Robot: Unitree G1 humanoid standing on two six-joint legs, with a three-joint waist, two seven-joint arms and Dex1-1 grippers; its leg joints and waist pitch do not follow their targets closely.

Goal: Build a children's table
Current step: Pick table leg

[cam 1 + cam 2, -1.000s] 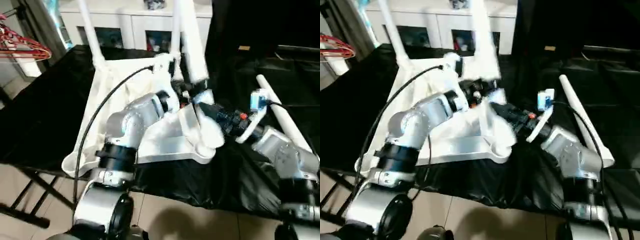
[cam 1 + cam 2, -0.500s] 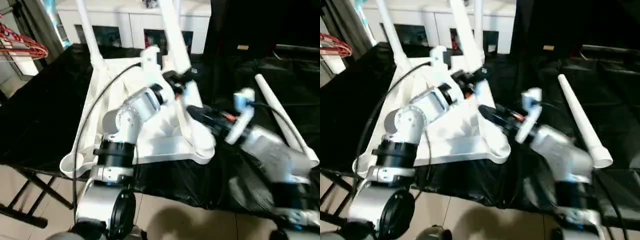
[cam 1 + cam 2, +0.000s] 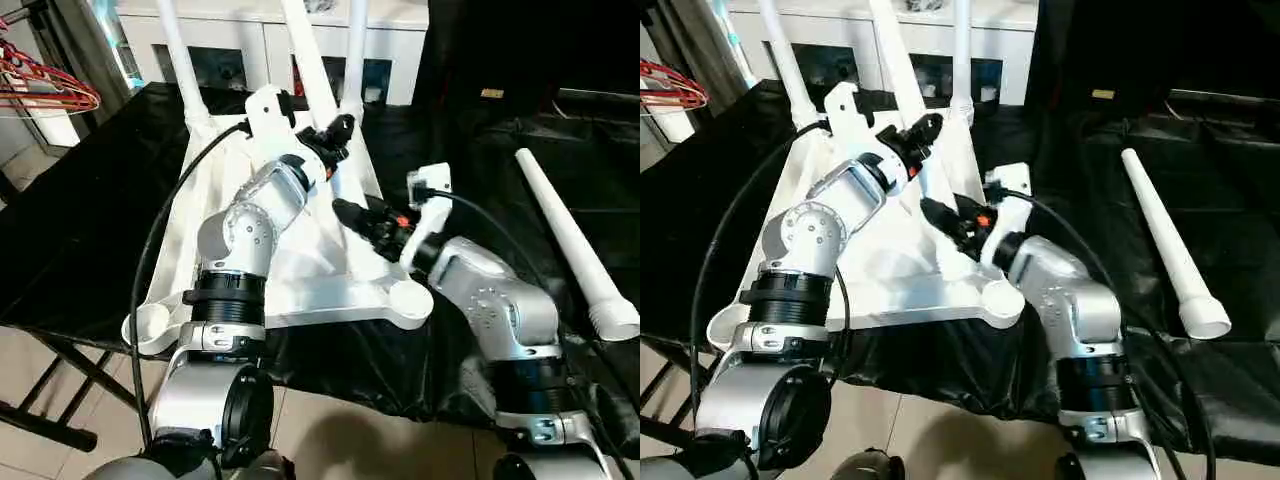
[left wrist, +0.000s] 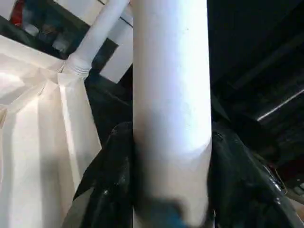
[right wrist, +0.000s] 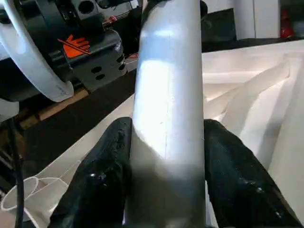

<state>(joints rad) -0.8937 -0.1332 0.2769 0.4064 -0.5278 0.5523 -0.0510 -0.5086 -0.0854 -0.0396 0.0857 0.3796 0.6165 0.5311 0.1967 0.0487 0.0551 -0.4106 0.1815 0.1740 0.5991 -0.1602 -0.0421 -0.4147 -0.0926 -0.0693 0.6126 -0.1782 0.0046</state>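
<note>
From my seat the nearest thing is the tabletop (image 3: 300, 290), lying underside up on the black cloth (image 3: 90, 220), ribs showing, with its two near corner sockets (image 3: 408, 298) empty. Over the last second both my arms have swung to the left and the third leg (image 3: 312, 75) has tipped: before, it stood close to upright over the right half of the top, and now it leans away toward the far edge, its upper end up beside the two legs already fitted.

My right gripper (image 5: 166, 156) is clamped on the lower stretch of that leg, a black finger (image 5: 102, 175) pressed on each side of the shaft. My left gripper (image 4: 168, 190) has drawn its fingers in and now grasps the same leg higher up, pads against the white tube. With both holding, I judge I am re-aiming the leg for a socket; I cannot make out which one its foot is heading for.

Farther back, one seated leg (image 3: 178, 60) rises from the far left corner and another (image 3: 354, 55) from the far right. The fourth leg (image 3: 565, 235) lies loose on the cloth to my right, flared end toward me. Beyond everything stands the white cabinet (image 3: 250, 45).
</note>
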